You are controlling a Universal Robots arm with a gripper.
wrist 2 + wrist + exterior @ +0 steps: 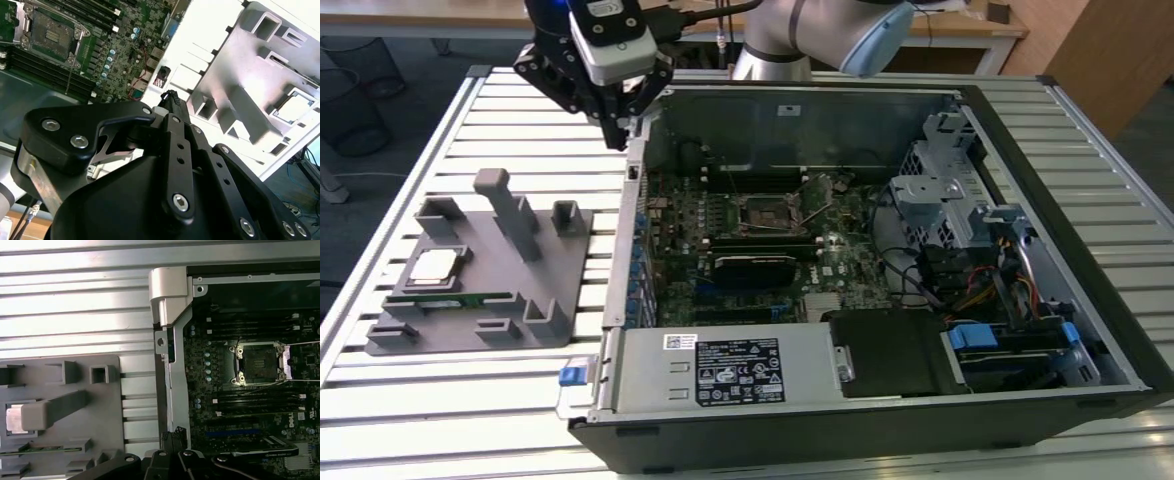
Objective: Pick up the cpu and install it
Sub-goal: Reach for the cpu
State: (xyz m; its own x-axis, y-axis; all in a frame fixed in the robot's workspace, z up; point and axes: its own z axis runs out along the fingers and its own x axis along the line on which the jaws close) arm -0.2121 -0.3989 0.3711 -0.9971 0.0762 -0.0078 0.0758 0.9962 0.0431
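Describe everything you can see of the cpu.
The cpu is a small flat square chip, shiny silver-grey metal top, thin darker rim. It lies flat in a recess of the grey tray, outside the computer case, beside the green memory stick. Only the tray touches it; the end effector hangs apart, by the case's edge.

Noted on the slatted metal table [520, 120]: a grey plastic tray [567, 265] with upright blocks, and a green memory stick [450, 298] lying in one of its slots. To the exterior view's right of the tray I record an open computer case [1051, 190] with its motherboard [720, 215] exposed and a labelled power supply [720, 370].
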